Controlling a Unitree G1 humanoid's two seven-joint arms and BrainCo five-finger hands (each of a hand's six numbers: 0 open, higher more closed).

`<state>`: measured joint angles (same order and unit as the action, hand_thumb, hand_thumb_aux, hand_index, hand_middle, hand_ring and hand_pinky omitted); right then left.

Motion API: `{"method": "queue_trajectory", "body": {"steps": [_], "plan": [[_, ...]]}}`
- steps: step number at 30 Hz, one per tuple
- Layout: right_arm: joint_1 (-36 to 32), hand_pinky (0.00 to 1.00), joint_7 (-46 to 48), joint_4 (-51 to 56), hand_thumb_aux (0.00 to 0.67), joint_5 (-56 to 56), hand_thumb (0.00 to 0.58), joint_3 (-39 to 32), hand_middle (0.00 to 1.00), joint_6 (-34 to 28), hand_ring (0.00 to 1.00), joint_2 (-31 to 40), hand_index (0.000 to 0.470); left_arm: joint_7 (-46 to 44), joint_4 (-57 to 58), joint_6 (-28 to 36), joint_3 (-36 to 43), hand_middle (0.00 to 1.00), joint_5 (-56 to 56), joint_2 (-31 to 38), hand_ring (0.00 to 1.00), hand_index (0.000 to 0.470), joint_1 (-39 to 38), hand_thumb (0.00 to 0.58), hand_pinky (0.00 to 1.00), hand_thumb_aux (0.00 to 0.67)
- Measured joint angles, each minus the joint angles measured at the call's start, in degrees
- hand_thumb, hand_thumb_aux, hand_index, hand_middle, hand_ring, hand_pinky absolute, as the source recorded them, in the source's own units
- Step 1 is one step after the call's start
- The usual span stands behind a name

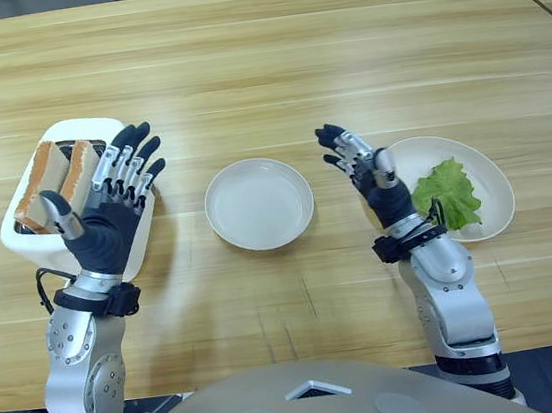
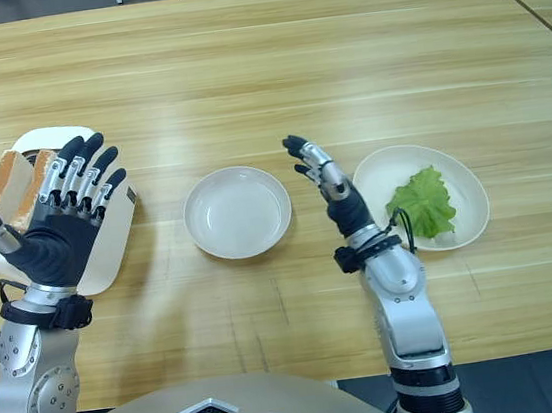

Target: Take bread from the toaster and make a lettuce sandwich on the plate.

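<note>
Fetching bread (image 1: 36,188): left robot hand (image 1: 106,219) spread just beside it (nothing held); right robot hand (image 1: 365,169) spread; next probably means pinching a slice.

wooden table (image 1: 337,48) bears a white toaster (image 2: 110,247), a round plate (image 1: 259,204) and an oval dish (image 1: 491,190)

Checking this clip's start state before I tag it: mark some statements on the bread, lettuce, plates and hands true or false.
Two bread slices stand in the toaster. True.
The lettuce lies on the middle plate. False: it lies on the right plate; the middle plate holds none.
The left hand grips a slice. False: it is open by the toaster, holding nothing.
The right hand is open, holding nothing. True.
</note>
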<state>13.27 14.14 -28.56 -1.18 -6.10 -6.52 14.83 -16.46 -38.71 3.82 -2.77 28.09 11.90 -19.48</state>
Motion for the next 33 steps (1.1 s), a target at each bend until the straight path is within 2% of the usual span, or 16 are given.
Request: {"method": "queue_trajectory", "body": {"steps": [5, 10, 13, 16, 19, 22, 25, 28, 33], "plan": [[-1.33, 0.00, 0.66, 1.48, 0.000, -13.42, 0.000, -9.33, 0.00, 3.62, 0.00, 3.43, 0.000, 2.07, -1.64, 0.97, -0.52, 0.00, -0.13, -0.37, 0.00, 0.000, 0.77, 0.000, 0.00, 0.000], [-5.03, 0.00, -0.81, 5.00, 0.000, -16.43, 0.000, -11.85, 0.00, 1.09, 0.00, -0.05, 0.000, 8.80, -12.14, 6.96, -2.96, 0.00, 0.01, 0.29, 0.00, 0.000, 1.26, 0.000, 0.00, 0.000], [-5.37, 0.00, -3.23, 3.88, 0.000, -12.61, 0.000, -9.40, 0.00, 1.09, 0.00, -3.96, 0.000, 13.86, -15.69, 11.30, -5.02, 0.00, -4.11, 1.21, 0.00, 0.000, 1.96, 0.000, 0.00, 0.000], [-3.63, 0.00, -4.74, -0.45, 0.000, -7.93, 0.000, -5.80, 0.00, 1.89, 0.00, -6.36, 0.000, 14.39, -17.75, 11.90, -3.17, 0.00, -9.69, 2.16, 0.00, 0.000, 1.29, 0.000, 0.00, 0.000], [1.70, 0.00, -4.75, -5.41, 0.000, -3.22, 0.000, -1.16, 0.00, 2.68, 0.00, -6.30, 0.000, 14.07, -20.17, 12.22, -0.43, 0.00, -13.97, 3.16, 0.00, 0.000, -0.52, 0.000, 0.00, 0.000], [5.48, 0.00, -4.45, -9.56, 0.000, 0.80, 0.000, 1.33, 0.00, 2.68, 0.00, -6.35, 0.000, 14.16, -20.75, 12.37, -2.53, 0.00, -14.43, 4.26, 0.00, 0.000, 0.07, 0.000, 0.00, 0.000], [7.68, 0.00, -4.43, -11.96, 0.000, 1.82, 0.000, 2.11, 0.00, 2.81, 0.00, -6.25, 0.000, 14.52, -20.78, 13.10, -7.62, 0.00, -24.94, 9.88, 0.00, 0.000, 2.19, 0.000, 0.00, 0.000], [9.32, 0.00, -4.42, -13.54, 0.000, 2.80, 0.000, 3.59, 0.00, 2.83, 0.00, -6.16, 0.000, 14.61, -18.50, 14.62, -11.33, 0.00, -41.04, 17.82, 0.00, 0.000, 3.66, 0.000, 0.00, 0.000], [10.59, 0.00, -4.43, -14.52, 0.000, 9.85, 0.000, 8.37, 0.00, 2.83, 0.00, -6.84, 0.000, 10.94, -5.62, 16.50, -13.57, 0.00, -67.85, 31.39, 0.00, 0.000, 4.89, 0.000, 0.00, 0.000]]}}
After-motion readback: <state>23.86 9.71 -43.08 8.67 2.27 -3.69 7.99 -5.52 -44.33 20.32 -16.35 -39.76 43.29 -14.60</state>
